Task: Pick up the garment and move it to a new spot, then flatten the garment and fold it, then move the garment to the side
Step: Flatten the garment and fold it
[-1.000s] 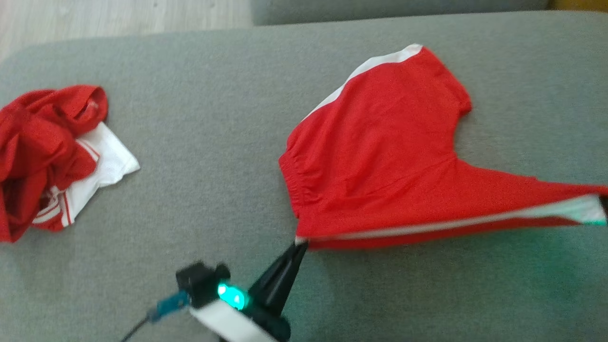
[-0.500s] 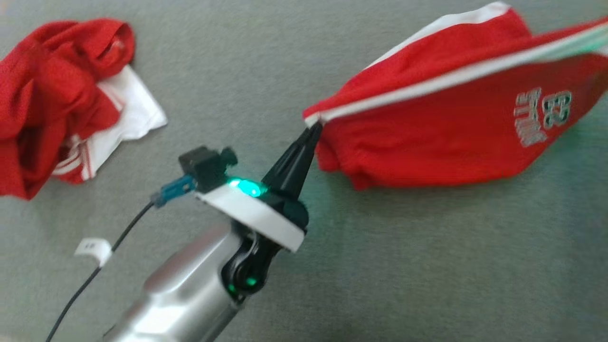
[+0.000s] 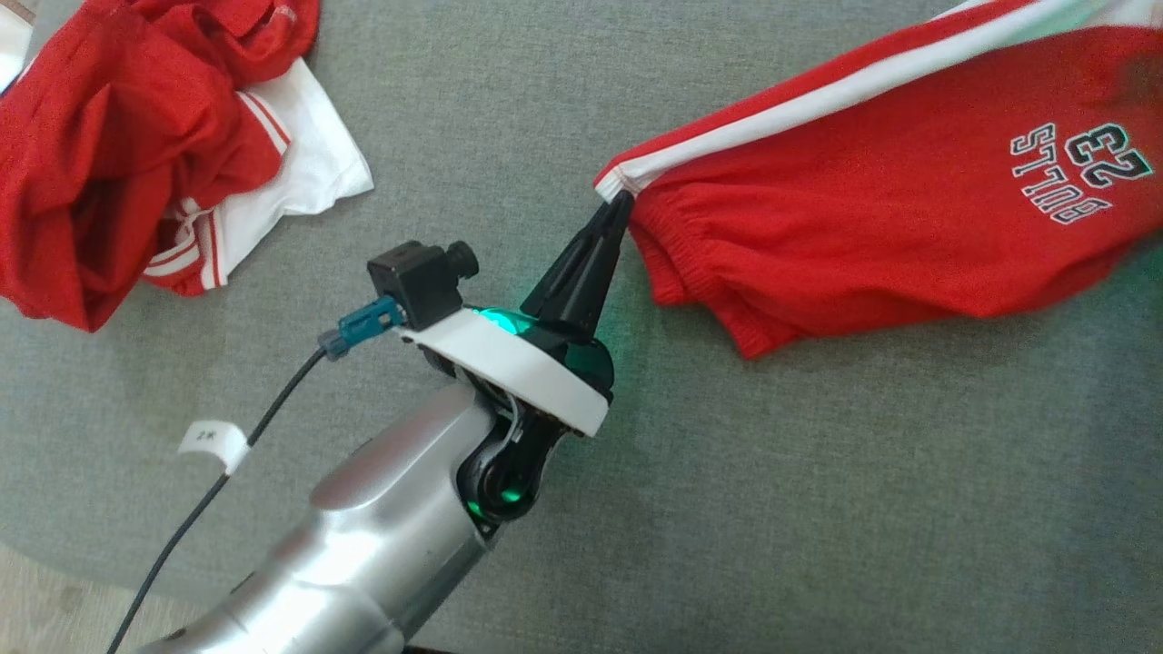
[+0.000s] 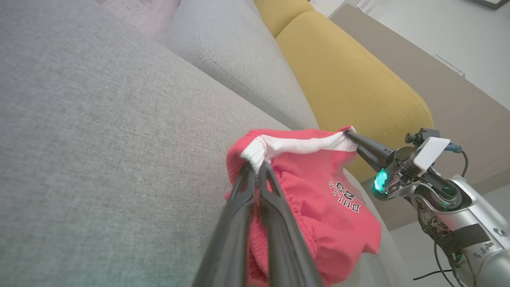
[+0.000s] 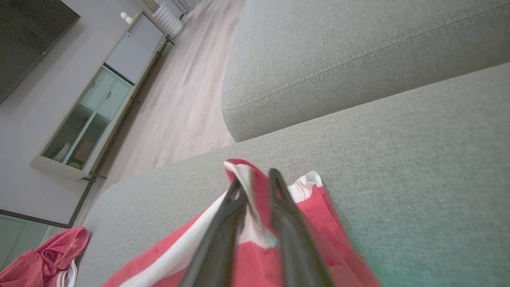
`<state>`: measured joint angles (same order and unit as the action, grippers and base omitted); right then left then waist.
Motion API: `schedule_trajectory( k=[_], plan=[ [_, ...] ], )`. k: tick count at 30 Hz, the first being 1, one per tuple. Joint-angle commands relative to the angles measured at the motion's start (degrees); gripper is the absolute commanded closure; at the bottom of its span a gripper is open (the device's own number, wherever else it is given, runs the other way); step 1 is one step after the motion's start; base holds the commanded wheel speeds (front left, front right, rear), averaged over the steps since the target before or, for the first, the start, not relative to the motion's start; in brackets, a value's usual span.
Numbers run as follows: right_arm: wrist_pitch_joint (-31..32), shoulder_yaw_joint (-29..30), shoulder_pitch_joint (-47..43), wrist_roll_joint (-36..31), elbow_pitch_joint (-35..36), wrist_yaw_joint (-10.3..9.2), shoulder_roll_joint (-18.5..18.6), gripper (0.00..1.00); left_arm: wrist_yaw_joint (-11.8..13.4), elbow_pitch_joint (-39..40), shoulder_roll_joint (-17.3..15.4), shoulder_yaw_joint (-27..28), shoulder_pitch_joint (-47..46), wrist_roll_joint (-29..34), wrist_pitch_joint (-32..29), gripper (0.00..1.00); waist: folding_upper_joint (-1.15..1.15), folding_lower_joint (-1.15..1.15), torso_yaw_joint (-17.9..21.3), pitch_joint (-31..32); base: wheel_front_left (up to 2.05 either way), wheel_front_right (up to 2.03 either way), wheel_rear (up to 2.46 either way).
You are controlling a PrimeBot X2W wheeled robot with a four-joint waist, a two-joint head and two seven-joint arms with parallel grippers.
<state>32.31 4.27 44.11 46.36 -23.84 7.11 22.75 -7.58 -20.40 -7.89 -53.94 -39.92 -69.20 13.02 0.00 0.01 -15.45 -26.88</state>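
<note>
The long dark fingers (image 4: 235, 215) of the left gripper (image 3: 618, 204) are pressed together on the white-trimmed waistband corner of the red shorts with a white side stripe and printed lettering (image 3: 872, 209), just right of centre in the head view. From that pinch the shorts stretch away to the upper right edge of the frame, their bulk sagging over the grey fabric sofa cushion (image 3: 545, 91). In its own wrist view the right gripper (image 5: 255, 184) has its fingers slightly parted at lower centre, with the white stripe running between them; whether they bite on it I cannot tell. A crumpled red and white garment (image 3: 136, 154) lies apart at the upper left of the head view. A yellow cushion (image 4: 350, 79) sits at upper centre of the left wrist view.
</note>
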Motion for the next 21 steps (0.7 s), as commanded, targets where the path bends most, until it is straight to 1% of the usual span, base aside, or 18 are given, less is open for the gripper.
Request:
schedule_trajectory(
  k=[1, 2, 4, 6, 7, 8, 10, 12, 14, 16, 17, 18, 20, 21],
  plan=[
    [-1.46, -0.59, 1.40, 0.36, 1.68, 0.37, 0.28, 0.00, 0.09, 0.89, -0.60, 1.00, -2.17, -0.24, 0.89, 0.43, 0.00, -0.01, 0.06, -0.03, 0.00, 0.00, 0.00],
    [-2.24, -0.92, 1.37, 0.89, 1.35, 0.37, 0.27, 0.00, 0.09, 0.39, -0.55, 0.98, -2.15, -0.16, 1.12, 0.00, 0.00, -0.01, 0.14, 0.02, 0.00, 0.00, 0.00],
    [-3.98, -2.05, 0.23, 2.01, 2.10, 0.37, 0.66, 0.00, 0.09, -0.49, -0.43, 1.34, -1.87, 0.16, 1.52, 0.00, 0.00, -0.01, 0.43, 0.37, 0.00, 0.00, 0.00],
    [-6.15, -3.55, -2.10, 2.73, 3.82, 0.37, 2.25, 0.00, 0.09, -1.60, -0.33, 2.24, -1.22, 1.79, 1.82, 0.00, 0.00, -0.01, 0.67, 1.00, 0.00, 0.00, 0.00],
    [-9.28, -4.43, -5.73, 2.49, 6.05, 0.37, 3.88, 0.00, 0.10, -2.36, 0.15, 4.59, -0.04, 5.32, 1.92, 0.00, 0.00, -0.01, 0.92, 1.78, 0.00, 0.00, 0.00],
    [-10.63, -5.14, -7.80, 2.02, 7.25, 0.37, 4.81, 0.00, 0.48, -2.42, 0.51, 6.75, 0.86, 8.14, 1.93, 0.00, 0.00, -0.01, 1.04, 2.14, 0.00, 0.00, 0.00],
    [-13.35, -6.66, -11.63, 0.24, 9.33, 0.37, 6.70, 0.00, 3.10, -1.32, 1.31, 11.72, 3.15, 15.93, 1.95, 0.00, 0.00, -0.01, 1.41, 2.43, 0.00, 0.00, 0.00],
    [-15.54, -7.67, -14.82, -0.57, 9.76, 0.37, 7.40, 0.00, 6.70, 1.31, 2.44, 16.86, 6.49, 24.77, 1.95, 0.00, 0.00, -0.01, 1.61, 3.00, 0.00, 0.00, 0.00],
    [-17.00, -8.14, -16.50, -1.20, 8.95, 0.37, 7.68, 0.00, 10.28, 5.04, 3.44, 20.36, 10.05, 33.75, 1.96, 0.00, 0.00, -0.01, 1.56, 2.98, 0.00, 0.00, 0.00],
    [-18.56, -8.14, -16.98, -1.60, 7.25, 0.37, 7.50, 0.00, 13.19, 8.69, 4.28, 22.61, 13.55, 40.66, 1.96, 0.00, 0.00, -0.01, 1.12, 3.27, 0.00, 0.00, 0.00],
    [-19.21, -8.01, -16.93, -1.79, 6.04, 0.37, 7.32, 0.00, 14.29, 10.24, 4.57, 23.26, 15.31, 43.08, 1.96, 0.00, 0.00, -0.01, 0.80, 3.49, 0.00, 0.00, 0.00],
    [-19.21, -8.01, -16.93, -1.79, 6.04, 0.37, 7.32, 0.00, 14.29, 10.24, 4.57, 23.26, 15.31, 43.08, 1.96, 0.00, 0.00, -0.01, 0.80, 3.49, 0.00, 0.00, 0.00],
    [-20.52, -8.11, -16.32, -3.08, 3.52, 0.37, 7.68, 0.00, 16.43, 12.92, 4.88, 24.34, 18.30, 46.17, 1.96, 0.00, 0.00, -0.01, -0.06, 3.67, 0.00, 0.00, 0.00],
    [-21.16, -8.26, -15.89, -3.78, 2.08, 0.37, 7.93, 0.00, 17.35, 14.19, 4.94, 24.41, 19.70, 46.23, 1.96, 0.00, 0.00, -0.01, -0.57, 3.81, 0.00, 0.00, 0.00]
  ],
)
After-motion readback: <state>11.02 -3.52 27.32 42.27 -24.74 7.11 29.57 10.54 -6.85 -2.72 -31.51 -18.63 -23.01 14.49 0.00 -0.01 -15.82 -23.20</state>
